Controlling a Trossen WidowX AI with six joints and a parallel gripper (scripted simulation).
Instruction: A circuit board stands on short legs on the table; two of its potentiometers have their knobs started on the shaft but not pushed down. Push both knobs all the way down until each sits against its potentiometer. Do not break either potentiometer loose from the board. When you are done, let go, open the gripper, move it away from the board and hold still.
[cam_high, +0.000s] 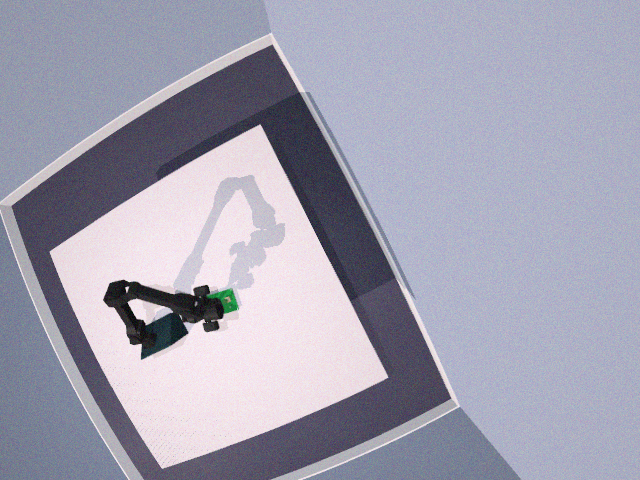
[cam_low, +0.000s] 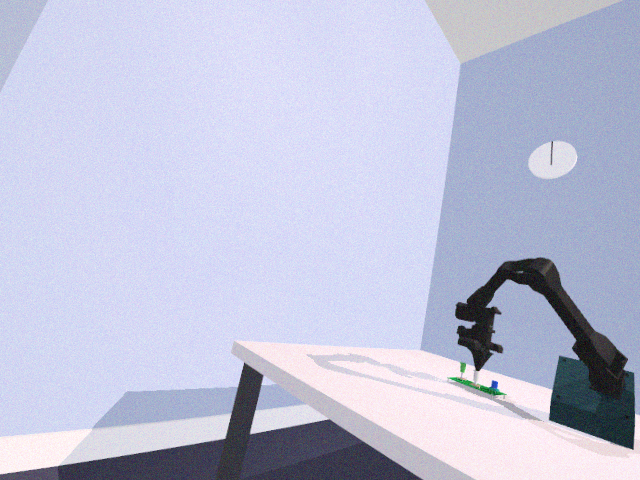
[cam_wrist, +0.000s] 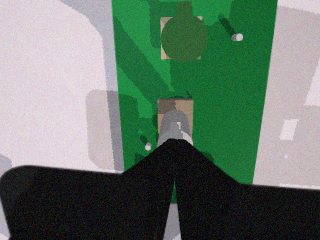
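The green circuit board (cam_high: 233, 306) (cam_low: 458, 381) (cam_wrist: 230, 100) stands on the table. A green knob (cam_low: 462, 367) (cam_wrist: 184, 39) stands high on its thin shaft, above a tan potentiometer (cam_wrist: 164, 56). A pale grey knob (cam_low: 476, 376) (cam_wrist: 175, 118) stands over the middle potentiometer (cam_wrist: 187, 106); whether a gap remains beneath it is unclear. My gripper (cam_low: 479, 368) (cam_wrist: 176, 147) is shut and empty, pointing down with its fingertips right at the grey knob's top; exact contact is hard to tell. A blue knob (cam_low: 494, 384) sits low on the board, at its end nearer the arm's base.
Small pale posts (cam_wrist: 238, 37) (cam_wrist: 148, 147) stick up from the board beside the knobs. A dark teal panel (cam_high: 166, 334) (cam_low: 589, 403) stands by the arm's base. The arm's shadow falls across the white table (cam_high: 310, 330) (cam_low: 372, 382).
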